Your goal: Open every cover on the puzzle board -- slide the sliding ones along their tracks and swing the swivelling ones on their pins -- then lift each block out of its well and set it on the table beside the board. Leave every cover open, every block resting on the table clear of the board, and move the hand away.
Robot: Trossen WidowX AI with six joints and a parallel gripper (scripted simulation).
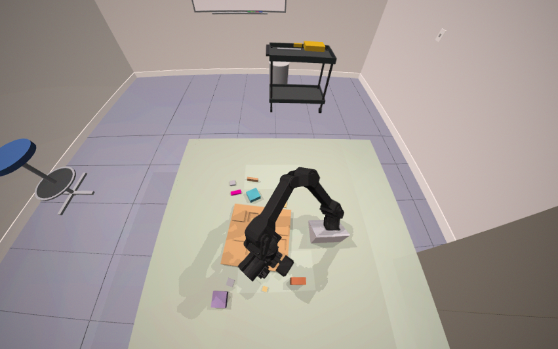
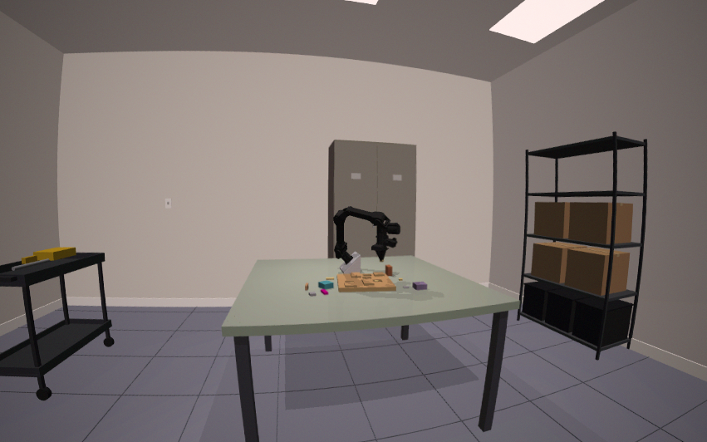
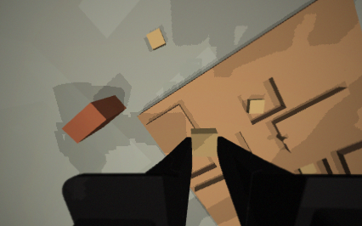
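My gripper (image 2: 381,258) (image 3: 203,142) is shut on a small pale yellow block (image 3: 204,146), held above the near edge of the orange puzzle board (image 1: 229,256) (image 2: 365,287) (image 3: 342,55). In the wrist view, a pale yellow square piece (image 3: 257,106) shows on the board, and another (image 3: 308,169) is partly hidden by a finger. A small yellow block (image 1: 264,288) (image 3: 155,38) and an orange-red block (image 1: 298,281) (image 2: 388,270) (image 3: 87,123) rest on the table beside the board. The arm hides much of the board in the top view; I cannot tell every cover's state.
A purple block (image 1: 219,299) (image 2: 419,285) and a grey piece (image 1: 229,282) lie on that same side. Beyond the opposite side lie a teal block (image 1: 253,194) (image 2: 325,284), a magenta piece (image 1: 235,192) (image 2: 324,292), a brown-orange piece (image 1: 252,178) and a grey piece (image 1: 232,182).
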